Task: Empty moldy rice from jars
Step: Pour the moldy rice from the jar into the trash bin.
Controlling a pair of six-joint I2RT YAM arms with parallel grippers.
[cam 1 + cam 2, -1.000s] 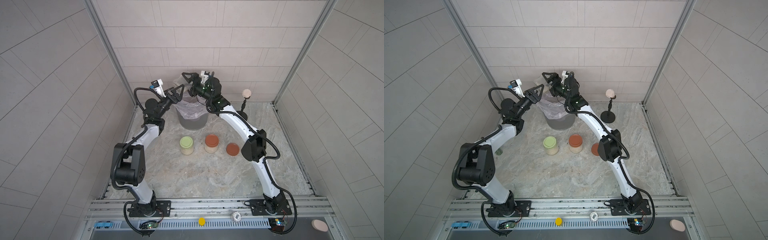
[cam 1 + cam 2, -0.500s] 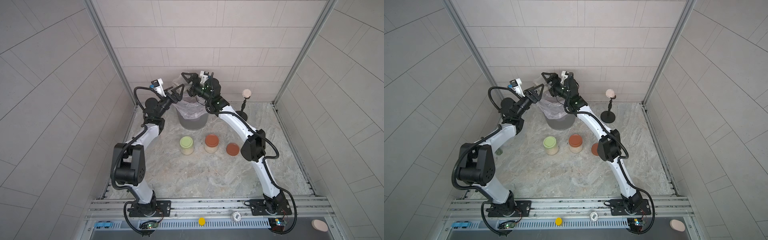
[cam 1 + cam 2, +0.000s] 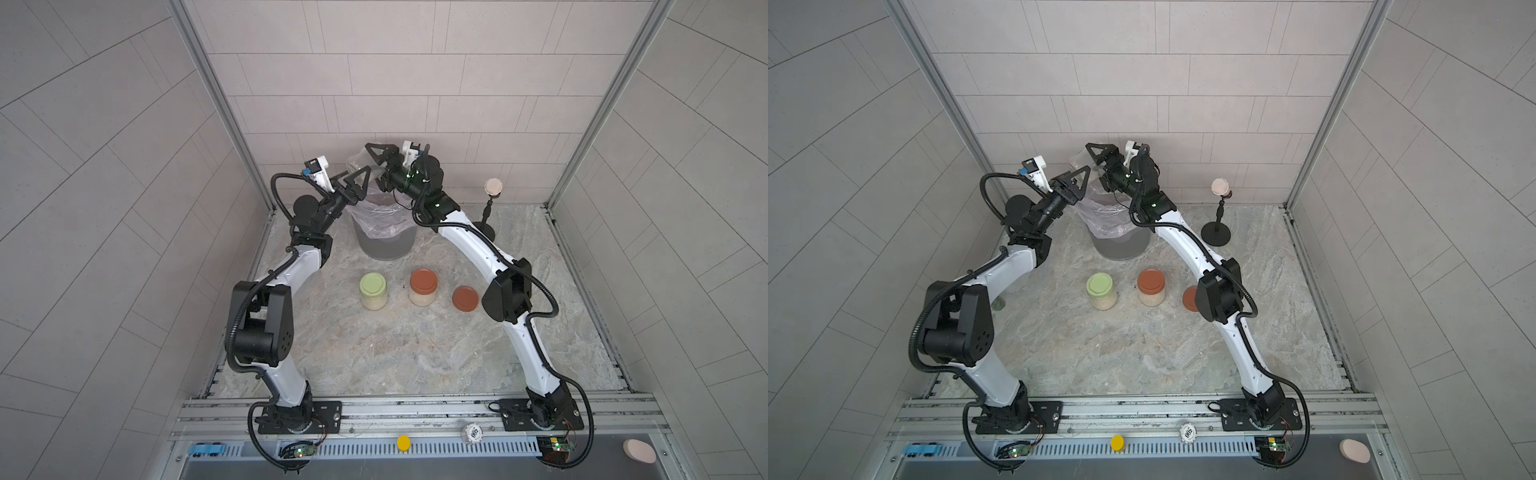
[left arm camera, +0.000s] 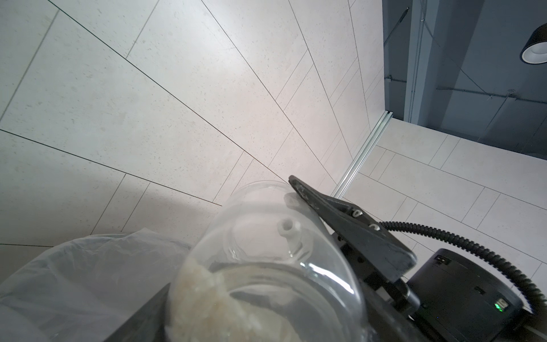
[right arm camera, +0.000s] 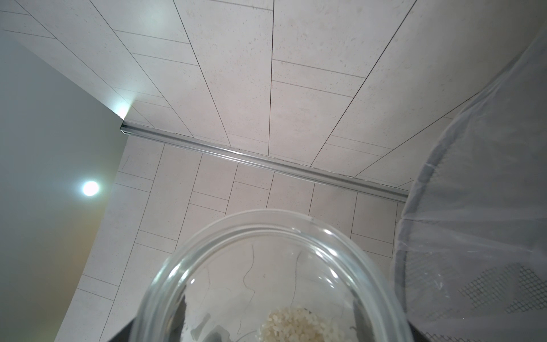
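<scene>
Across the last second almost nothing has shifted. The right pincer (image 3: 372, 165) stays at the same part-open width, clamped across the lidless small clear glass jar (image 3: 354, 165). The jar hangs tilted above the large grey bin with a clear plastic liner (image 3: 384, 245), which stands at the far middle of the marbled bench (image 3: 415, 353). The left pincer (image 3: 354, 179) has edged only a touch nearer; it hovers with its jaws apart and empty, just beside the jar's mouth.

The left wrist view looks into that mouth; a clump of off-white moldy rice (image 4: 204, 299) clings to the inner wall, while the rest of the glass looks bare. The right wrist view shows a small patch of grains (image 5: 296, 325) through the glass, with the liner just beside it; whether any grains are falling I cannot tell.

Since the tilt has held with no visible change, the remnant is probably stuck; a steeper tip, a shake or a nudge from the free pincer seems to be what the next move calls for, so this jar reads as mostly emptied but not finished.

Nearer, in the middle of the bench, the squat glass jar with a pale green lid (image 3: 374, 291) stands upright. Just to its right is the squat glass jar with a rust-red lid (image 3: 423, 286); both are closed and hold beige rice. A loose rust-red lid (image 3: 465, 298) lies flat further right. Two of the three jars are untouched.
</scene>
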